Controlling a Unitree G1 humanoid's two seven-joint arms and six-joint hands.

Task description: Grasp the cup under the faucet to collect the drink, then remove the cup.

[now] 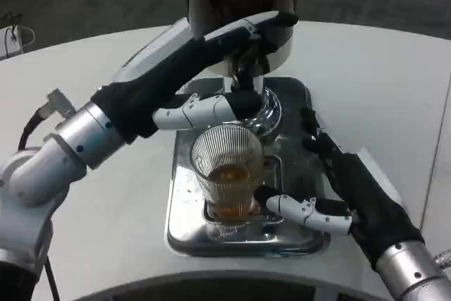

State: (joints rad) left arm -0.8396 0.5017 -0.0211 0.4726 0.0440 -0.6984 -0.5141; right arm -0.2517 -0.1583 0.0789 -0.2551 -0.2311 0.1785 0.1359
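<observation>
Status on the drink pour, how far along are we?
Done: the ribbed glass cup already holds some amber drink, standing on the metal drip tray below the faucet. In hand: the left robot hand is up at the faucet; the right robot hand is open beside the cup. Left: finish filling, then remove the cup.

Left robot hand [211, 68] reaching forward, fingers extended — right robot hand [338, 188] low, fingers spread.

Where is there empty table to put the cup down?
Bare white table lies right of the metal tray, beyond the right robot hand. More lies left of the tray, below the left forearm. The tray is crowded: cup, faucet, left robot hand.
</observation>
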